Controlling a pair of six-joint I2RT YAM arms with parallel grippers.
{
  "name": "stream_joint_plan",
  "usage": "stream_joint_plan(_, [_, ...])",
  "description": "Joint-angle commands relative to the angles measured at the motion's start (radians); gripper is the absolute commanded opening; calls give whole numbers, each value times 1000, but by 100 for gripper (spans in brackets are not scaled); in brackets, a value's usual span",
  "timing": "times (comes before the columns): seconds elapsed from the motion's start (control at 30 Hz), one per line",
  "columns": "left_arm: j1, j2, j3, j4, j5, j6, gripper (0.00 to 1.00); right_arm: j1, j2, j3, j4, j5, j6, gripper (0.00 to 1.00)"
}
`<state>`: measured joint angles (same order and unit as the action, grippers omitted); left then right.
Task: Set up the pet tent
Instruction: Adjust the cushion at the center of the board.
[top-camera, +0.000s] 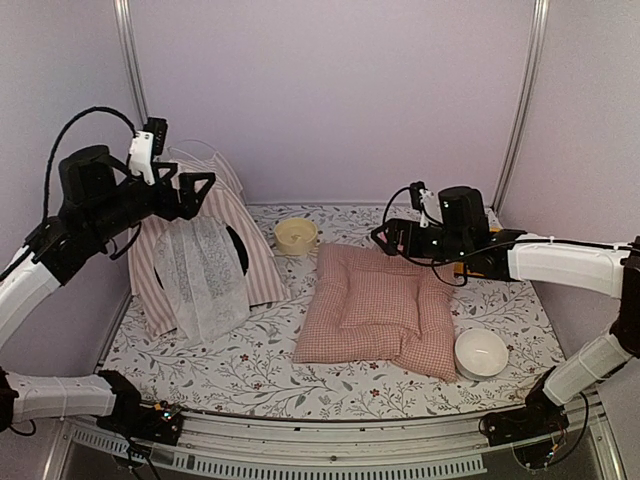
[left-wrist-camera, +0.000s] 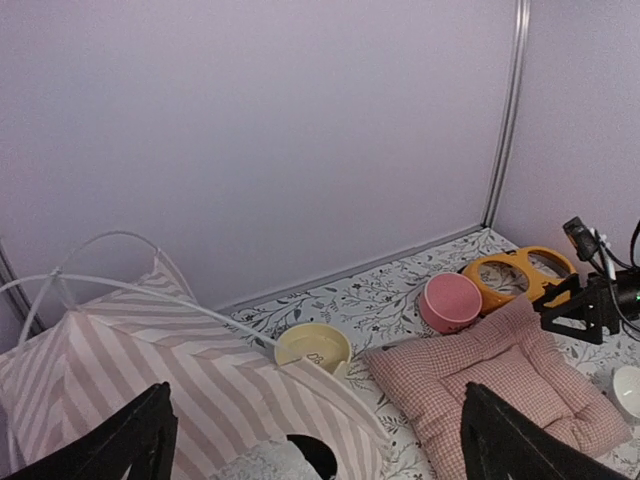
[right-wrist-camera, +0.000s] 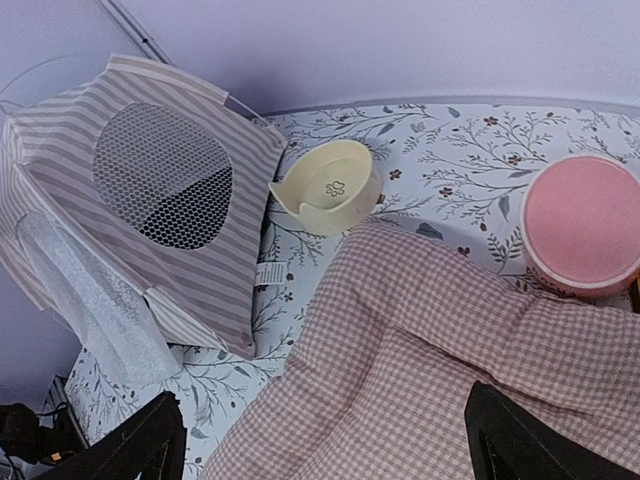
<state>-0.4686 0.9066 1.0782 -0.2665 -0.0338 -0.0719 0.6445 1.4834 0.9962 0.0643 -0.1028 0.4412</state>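
Now: tent upright, both pincers empty

My left pincer (top-camera: 198, 190) stands wide open and holds nothing, just above the peak of the pet tent (top-camera: 205, 260). The tent sits upright at the back-left of the bench (top-camera: 250, 370), with thin white poles looping over its top. My right pincer (top-camera: 385, 238) hangs open and empty over the far edge of the checked cushion (top-camera: 385, 310). I judge the raising step nearly finished. Next I should lift the left arm clear without snagging those poles.

White links (top-camera: 560, 262), black joints (top-camera: 95, 195), looping black cables (top-camera: 62, 135)
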Motion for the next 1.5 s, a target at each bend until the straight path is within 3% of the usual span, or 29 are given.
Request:
stream_joint_plan(0.0, [-152,102,41,89,-54,-1,99,-30,-89,-86,-18,90,75,99])
stream_joint_plan(0.2, [-311,287,97,130,-64,-14,99,-63,-185,-209,-23,148,152,99])
stream_joint_plan(0.33, [-351,385,78,184,-20,-63,99,-94,-218,-263,-39,151,194,99])
stream_joint_plan(0.7, [-363,611,-38,293,89,-278,100,-141,-289,-408,-56,218,371,99])
stream_joint_plan(0.93, [-363,736,-63,299,73,-297,99,-203,-291,-450,-51,182,411,99])
stream_joint_plan(1.23, [-363,930,71,292,105,-307,99,-218,-218,-456,-39,171,386,99])
stream_joint_plan(1.47, [-374,1126,163,290,17,-389,87,-282,-77,-458,50,94,336,99])
